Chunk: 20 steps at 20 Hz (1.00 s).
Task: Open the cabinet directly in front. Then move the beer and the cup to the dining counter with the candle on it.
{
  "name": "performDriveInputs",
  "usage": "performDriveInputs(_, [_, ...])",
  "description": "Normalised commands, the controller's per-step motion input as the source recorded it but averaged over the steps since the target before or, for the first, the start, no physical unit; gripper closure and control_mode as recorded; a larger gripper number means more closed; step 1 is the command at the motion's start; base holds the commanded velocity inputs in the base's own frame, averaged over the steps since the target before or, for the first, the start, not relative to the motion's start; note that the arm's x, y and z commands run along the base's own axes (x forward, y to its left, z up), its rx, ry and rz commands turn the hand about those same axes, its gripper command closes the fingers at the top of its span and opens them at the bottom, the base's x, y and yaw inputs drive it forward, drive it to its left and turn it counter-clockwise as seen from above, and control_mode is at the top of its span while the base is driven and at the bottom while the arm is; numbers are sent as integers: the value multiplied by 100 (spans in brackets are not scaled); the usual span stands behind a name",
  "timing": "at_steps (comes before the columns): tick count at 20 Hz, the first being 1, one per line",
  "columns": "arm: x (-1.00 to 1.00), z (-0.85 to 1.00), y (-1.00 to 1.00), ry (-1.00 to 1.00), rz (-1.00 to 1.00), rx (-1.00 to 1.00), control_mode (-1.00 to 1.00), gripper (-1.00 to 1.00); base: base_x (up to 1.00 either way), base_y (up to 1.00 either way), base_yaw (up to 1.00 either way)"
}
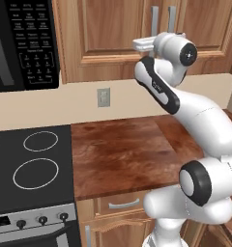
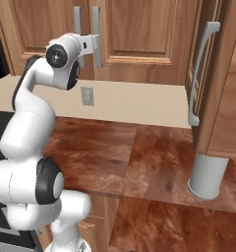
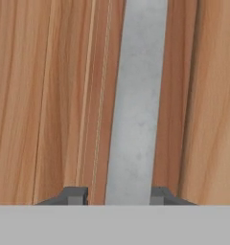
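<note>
The cabinet point(image 1: 108, 29) point(image 2: 139, 29) is a brown wall unit with both doors shut and two silver bar handles at the middle. My gripper point(image 1: 141, 46) point(image 2: 96, 45) is raised to those handles. In the hand view a silver handle point(image 3: 136, 105) runs up between my two fingertips, which are open on either side of it, my gripper point(image 3: 117, 195) against the cabinet's wood point(image 3: 40, 95). The beer, the cup, the candle and the dining counter are out of view.
Below the cabinet lies a reddish-brown worktop point(image 1: 123, 149) next to a black stove point(image 1: 31, 164), with a microwave point(image 1: 21, 43) above it. A wall outlet point(image 1: 104, 97) sits under the cabinet. At the right stand a tall wooden unit point(image 2: 223, 98) and a grey cylinder point(image 2: 207, 177).
</note>
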Motion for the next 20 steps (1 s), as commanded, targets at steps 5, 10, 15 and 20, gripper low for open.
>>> performDriveInputs(5, [-47, 0, 41, 0, -22, 0, -100, 100, 0, 0, 0])
performDriveInputs(10, [-64, 0, 71, 0, -30, 0, -100, 100, 0, 0, 0])
performDriveInputs(15, [-68, 0, 90, 0, -33, 0, -100, 100, 0, 0, 0])
performDriveInputs(20, [-54, -7, 100, 0, -32, -1, -100, 100, 0, 0, 0])
